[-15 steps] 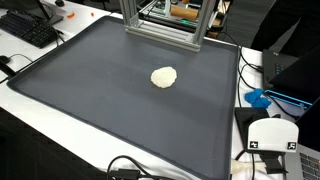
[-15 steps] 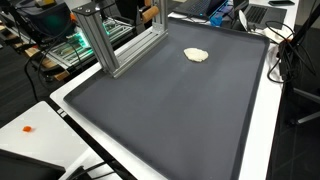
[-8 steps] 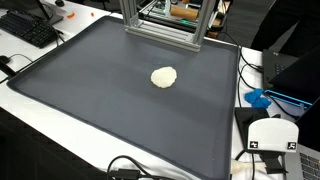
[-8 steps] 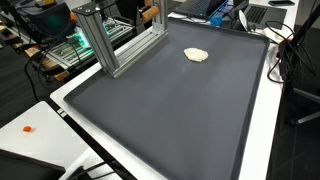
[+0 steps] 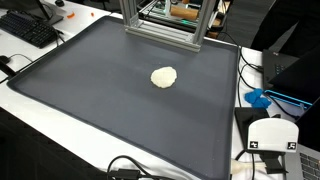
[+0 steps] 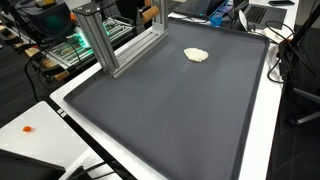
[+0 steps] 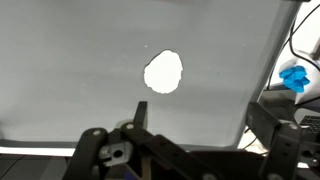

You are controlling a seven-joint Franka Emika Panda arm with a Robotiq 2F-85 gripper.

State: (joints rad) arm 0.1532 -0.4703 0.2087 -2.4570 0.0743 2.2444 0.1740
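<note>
A pale cream, flattish lump [image 5: 164, 77] lies on a large dark grey mat [image 5: 90, 90]. It shows in both exterior views, toward the far end of the mat [image 6: 196, 55] in one. In the wrist view the lump [image 7: 163, 72] lies ahead of the gripper [image 7: 198, 108] and a little to the left, well apart from it. The two dark fingers stand wide apart with only bare mat between them, so the gripper is open and empty. The arm and gripper do not show in either exterior view.
An aluminium frame [image 5: 165, 25] stands at one edge of the mat [image 6: 110, 40]. A black keyboard [image 5: 30, 28] lies off one corner. A blue object [image 5: 262, 98] and a white device [image 5: 272, 135] sit beside the mat edge, with cables nearby.
</note>
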